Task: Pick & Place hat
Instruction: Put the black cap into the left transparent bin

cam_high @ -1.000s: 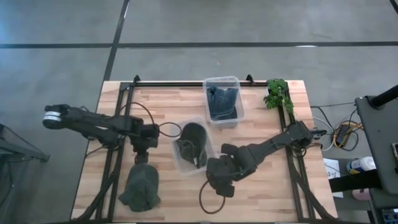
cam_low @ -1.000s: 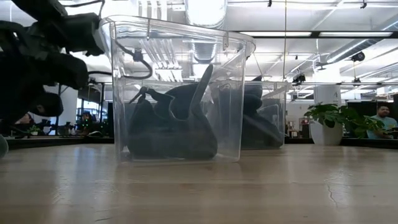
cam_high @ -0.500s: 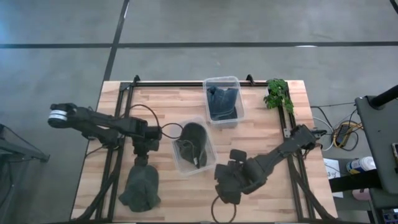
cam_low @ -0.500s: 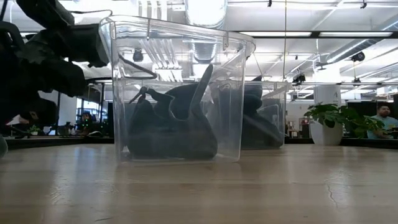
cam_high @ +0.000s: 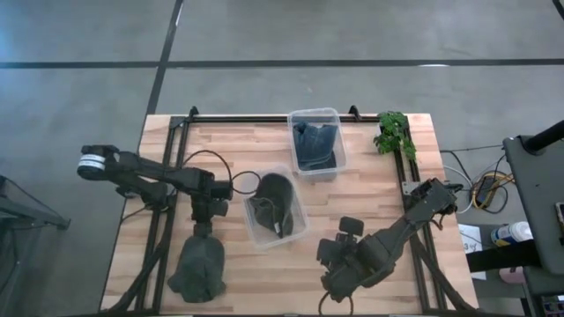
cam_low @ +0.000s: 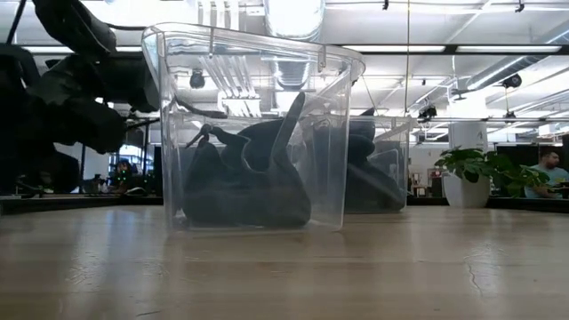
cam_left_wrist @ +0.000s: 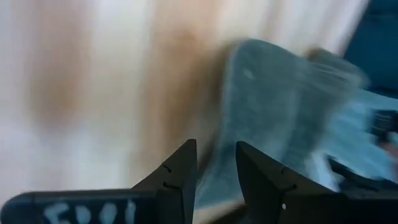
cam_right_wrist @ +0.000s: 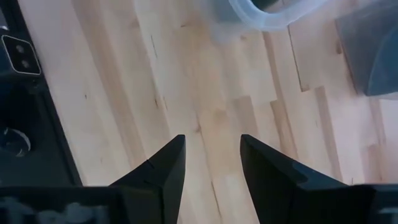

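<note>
A dark grey hat [cam_high: 198, 269] lies flat on the wooden table near its front left. My left gripper [cam_high: 202, 231] hangs open just over the hat's far edge, pointing steeply down. The left wrist view shows that edge [cam_left_wrist: 267, 106] right past my left gripper [cam_left_wrist: 214, 144], blurred; whether a finger touches it cannot be told. A second dark hat [cam_high: 273, 204] sits in a clear bin [cam_high: 296, 231] at mid-table. My right gripper [cam_high: 335, 269] stands open over bare wood, to the right of that bin; my right gripper [cam_right_wrist: 211, 138] has nothing between its fingers.
A second clear bin [cam_high: 330, 167] holding dark blue cloth stands at the far middle. A small green plant [cam_high: 394, 132] sits at the far right corner. Black rails [cam_high: 264, 118] frame the table. In the low view the mid-table bin [cam_low: 253, 124] stands in front.
My right gripper has swung away from the mid-table bin toward the table's right and near edges, staying open and turning about. My left gripper has sunk a little toward the hat on the table and tipped further down. Neither hat has moved.
</note>
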